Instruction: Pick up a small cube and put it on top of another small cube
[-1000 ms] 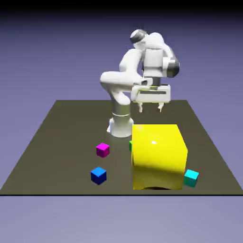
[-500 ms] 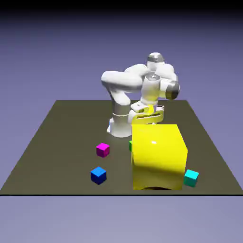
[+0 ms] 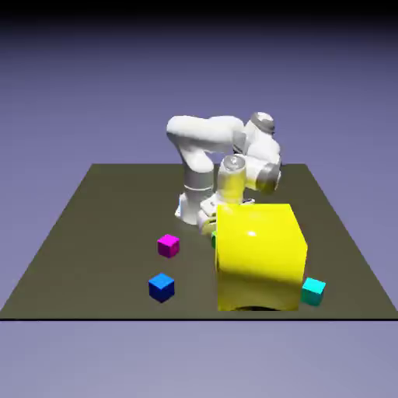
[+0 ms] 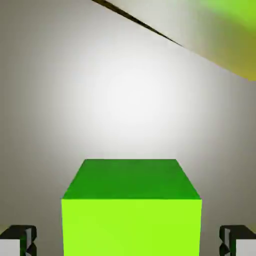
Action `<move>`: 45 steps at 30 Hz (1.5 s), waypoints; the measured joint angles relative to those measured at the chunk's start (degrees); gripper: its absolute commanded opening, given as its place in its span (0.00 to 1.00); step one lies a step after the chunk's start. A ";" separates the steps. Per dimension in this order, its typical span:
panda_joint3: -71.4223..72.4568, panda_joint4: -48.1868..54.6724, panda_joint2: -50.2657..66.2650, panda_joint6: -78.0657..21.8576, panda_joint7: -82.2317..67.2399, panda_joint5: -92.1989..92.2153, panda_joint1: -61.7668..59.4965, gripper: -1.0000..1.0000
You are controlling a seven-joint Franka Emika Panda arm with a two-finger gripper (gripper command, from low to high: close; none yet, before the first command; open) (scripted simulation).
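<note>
The small bright green cube (image 4: 131, 210) fills the bottom middle of the hand view, resting on the table. My gripper (image 4: 128, 242) is open and straddles it, with one grey fingertip (image 4: 17, 241) to its left, the other to its right, and a gap on each side. In the exterior view only a sliver of the green cube (image 3: 214, 239) shows beside the big yellow cube (image 3: 259, 253). The hand is low behind that cube's top left corner, mostly hidden by it.
A face of the big yellow cube (image 4: 227, 35) stands close by at the hand view's upper right. On the dark table (image 3: 93, 225) lie a magenta small cube (image 3: 168, 246), a blue one (image 3: 161, 287) and a cyan one (image 3: 313, 291).
The arm folded forward and the hand came down from above the table to behind the yellow cube, around the green cube. The jaws stayed open. No cube moved.
</note>
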 measured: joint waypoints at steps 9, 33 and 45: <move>-12.23 -0.38 -0.07 -1.50 -2.84 -12.35 -2.79 0.00; -39.63 33.82 29.53 20.95 0.41 -56.44 -3.56 0.00; -23.54 49.27 42.08 32.32 -8.97 -63.78 -28.48 0.00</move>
